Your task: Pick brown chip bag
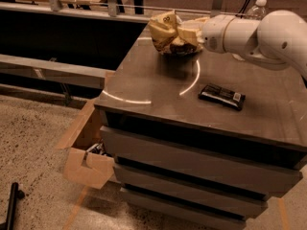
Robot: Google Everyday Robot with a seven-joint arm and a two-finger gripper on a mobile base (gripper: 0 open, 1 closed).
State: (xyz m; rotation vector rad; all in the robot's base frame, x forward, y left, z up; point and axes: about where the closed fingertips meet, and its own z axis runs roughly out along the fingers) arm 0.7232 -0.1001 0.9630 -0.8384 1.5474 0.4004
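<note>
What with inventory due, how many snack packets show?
2: crinkly tan chip bag in the gripper above the cabinet's far edge; flat black candy bar wrapper on its top. Others could be hidden.

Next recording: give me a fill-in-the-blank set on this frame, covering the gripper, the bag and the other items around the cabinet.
1. The gripper, over the far end of the cabinet top, is ____ on the brown chip bag.
2. The flat wrapper lying on the cabinet top is ____ in colour.
3. On the floor beside the cabinet sits an open ____ box.

Missing words: shut; black; cardboard.
</note>
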